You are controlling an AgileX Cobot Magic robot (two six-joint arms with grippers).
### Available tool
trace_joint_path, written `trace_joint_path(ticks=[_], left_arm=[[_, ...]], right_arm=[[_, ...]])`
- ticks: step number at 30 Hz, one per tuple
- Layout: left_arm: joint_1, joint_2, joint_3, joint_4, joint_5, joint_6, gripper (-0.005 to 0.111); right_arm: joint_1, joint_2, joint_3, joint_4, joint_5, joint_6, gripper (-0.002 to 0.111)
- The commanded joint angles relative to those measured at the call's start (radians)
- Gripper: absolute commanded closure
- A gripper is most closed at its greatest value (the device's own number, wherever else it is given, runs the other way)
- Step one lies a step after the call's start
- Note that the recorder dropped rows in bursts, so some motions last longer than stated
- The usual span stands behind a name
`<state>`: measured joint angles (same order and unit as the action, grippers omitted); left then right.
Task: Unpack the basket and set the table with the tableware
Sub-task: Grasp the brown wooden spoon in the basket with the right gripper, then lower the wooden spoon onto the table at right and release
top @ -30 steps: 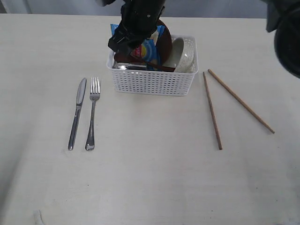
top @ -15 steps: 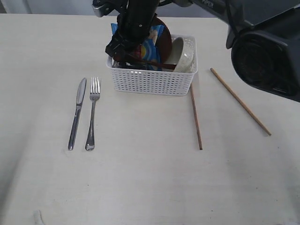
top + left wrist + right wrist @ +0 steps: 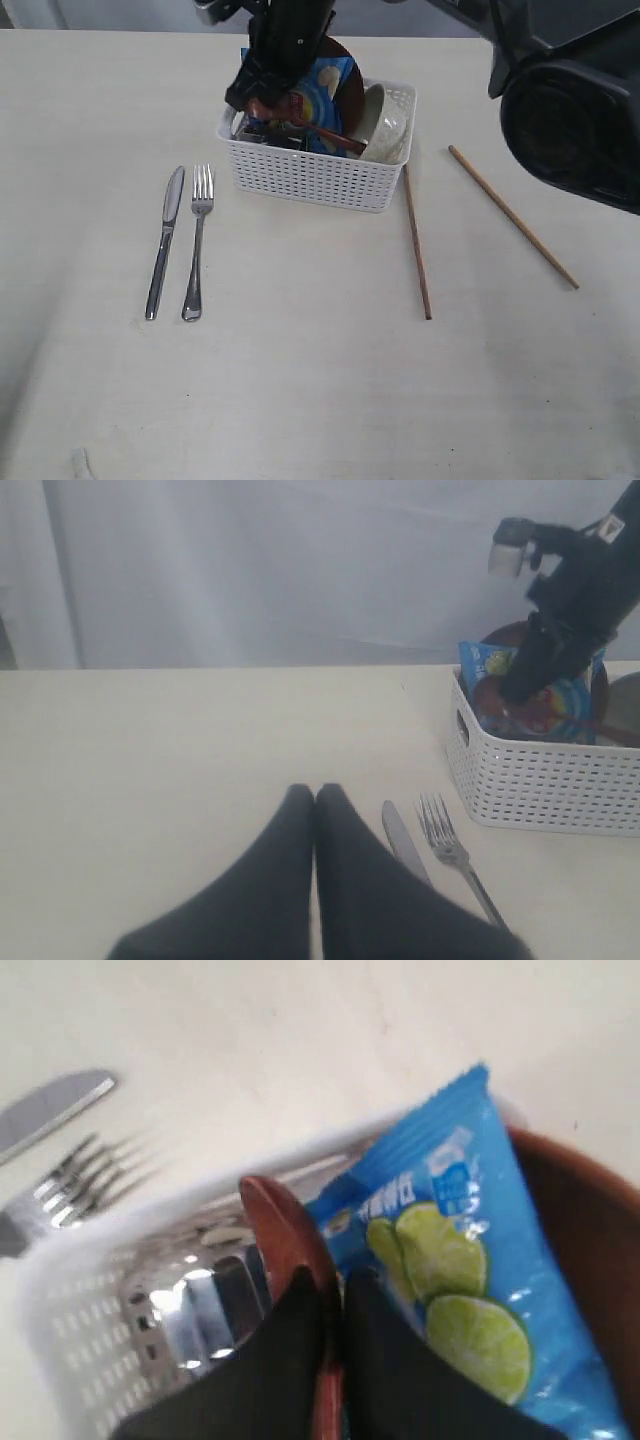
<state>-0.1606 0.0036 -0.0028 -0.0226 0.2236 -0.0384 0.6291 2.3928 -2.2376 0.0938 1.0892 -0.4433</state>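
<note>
The white basket (image 3: pixel 320 175) stands at the back middle of the table (image 3: pixel 320 380), slightly skewed. My right gripper (image 3: pixel 262 100) reaches into its left end and is shut on the dark red-brown wooden spoon (image 3: pixel 280 1230), whose handle (image 3: pixel 325 135) slants across the basket. Inside also are the off-white bowl (image 3: pixel 388 120), the brown plate (image 3: pixel 350 85) and a steel cup (image 3: pixel 195 1310). Knife (image 3: pixel 165 240) and fork (image 3: pixel 197 240) lie left of the basket, two chopsticks (image 3: pixel 416 240) (image 3: pixel 512 215) to its right. My left gripper (image 3: pixel 315 792) is shut on nothing, high over the table.
A blue chip bag (image 3: pixel 325 90) stands in the basket right beside the spoon and my right fingers. One chopstick's far end lies close to the basket's right corner. The right arm's dark body (image 3: pixel 570 110) hangs over the back right of the table.
My right gripper has closed on the spoon. The basket has slid and turned a little to the left. The left chopstick shifted leftward earlier and now lies still.
</note>
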Motion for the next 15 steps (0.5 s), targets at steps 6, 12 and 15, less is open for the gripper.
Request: trace_joint_path(ticks=[6, 12, 15], left_arm=[[-0.001, -0.004, 0.003, -0.008, -0.011, 0.0, 0.107], [-0.001, -0.004, 0.003, -0.008, -0.011, 0.0, 0.107], [-0.001, -0.004, 0.003, -0.008, -0.011, 0.0, 0.107]], right_arm=[[0.006, -0.231, -0.03, -0.007, 0.044, 0.034, 0.109], [-0.082, -0.328, -0.03, -0.243, 0.132, 0.246, 0.109], [-0.185, -0.332, -0.018, -0.255, 0.132, 0.404, 0.109]])
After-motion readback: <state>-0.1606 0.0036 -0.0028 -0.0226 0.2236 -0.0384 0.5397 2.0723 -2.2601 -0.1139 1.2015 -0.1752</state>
